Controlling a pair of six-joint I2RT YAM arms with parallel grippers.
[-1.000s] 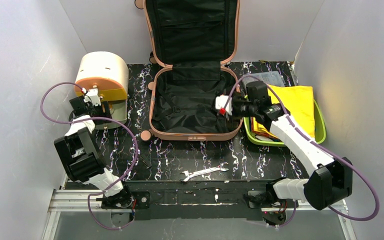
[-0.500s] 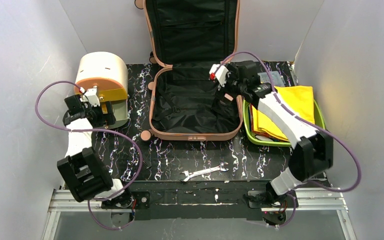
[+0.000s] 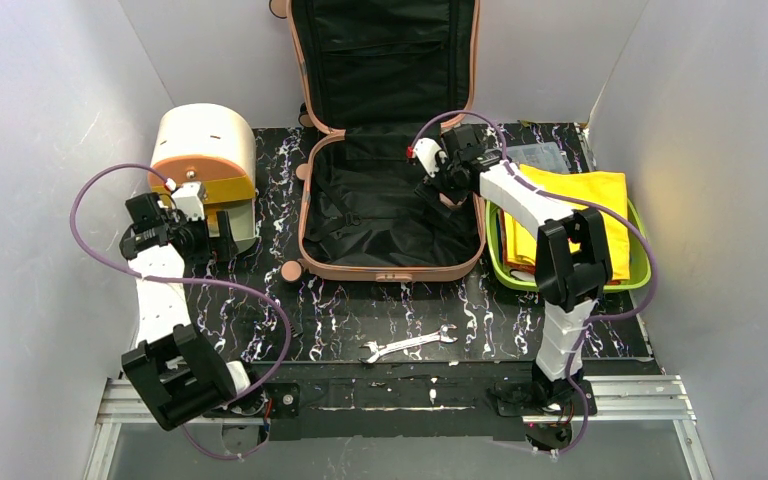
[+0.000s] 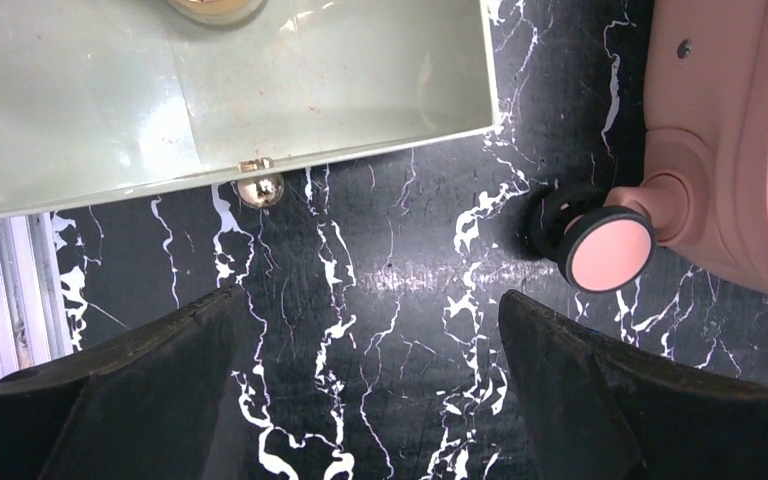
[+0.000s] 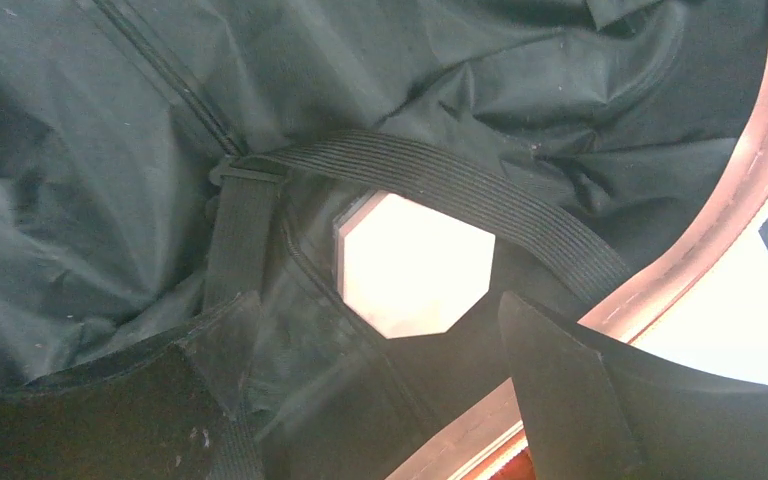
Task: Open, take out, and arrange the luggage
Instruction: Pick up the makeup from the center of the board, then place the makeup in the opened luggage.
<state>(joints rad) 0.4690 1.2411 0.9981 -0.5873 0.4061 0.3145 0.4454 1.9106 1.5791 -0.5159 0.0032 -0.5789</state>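
The salmon-pink suitcase (image 3: 390, 268) lies open on the table, its lid (image 3: 384, 60) leaning on the back wall, black lining showing. My right gripper (image 3: 445, 185) is open over the base's back right corner. In the right wrist view the gripper (image 5: 378, 300) hangs just above a pale hexagonal object (image 5: 415, 265), which lies on the lining with a black elastic strap (image 5: 460, 185) beside it. My left gripper (image 3: 218, 235) is open and empty by the drum box. In the left wrist view the gripper (image 4: 370, 300) is above bare table beside the suitcase wheel (image 4: 610, 250).
The cream-and-orange drum box (image 3: 205, 150) stands at the left; its pale green inside (image 4: 220, 90) shows in the left wrist view. A lime-green tray (image 3: 641, 262) with yellow cloth (image 3: 585, 205) sits right of the suitcase. A wrench (image 3: 407, 343) lies near the front edge.
My right gripper has moved from the suitcase's right side towards its back right corner, the arm folding upright. My left arm has shifted slightly beside the drum box.
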